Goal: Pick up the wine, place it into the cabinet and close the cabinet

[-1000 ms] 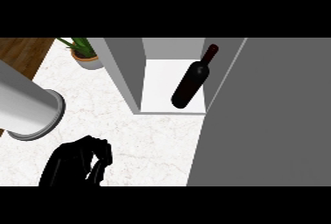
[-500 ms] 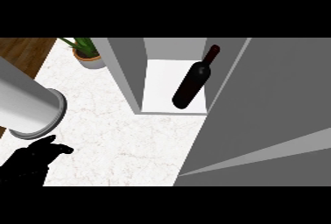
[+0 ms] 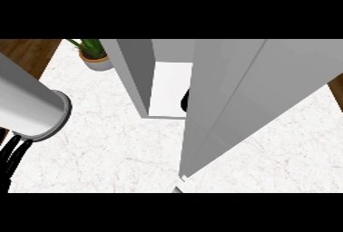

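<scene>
The wine bottle (image 3: 187, 100) stands inside the grey cabinet (image 3: 136, 72); only a thin dark sliver of it shows past the door's edge. The cabinet door (image 3: 254, 99) has swung across the right part of the opening, leaving more than half of the white cabinet floor in view. A white cylinder with a grey rim fills the left side. My left hand (image 3: 11, 152) hangs below it at the lower left edge, its fingers straight and holding nothing, well away from the cabinet. My right hand does not show.
A potted plant (image 3: 94, 55) stands on the white marble counter (image 3: 114, 149) at the back left, beside the cabinet. Wooden floor shows beyond the counter's left edge. The door's lower corner reaches out over the counter's front middle.
The door has swung further left and now hides nearly all of the bottle. My left hand has moved from the lower middle to the left edge.
</scene>
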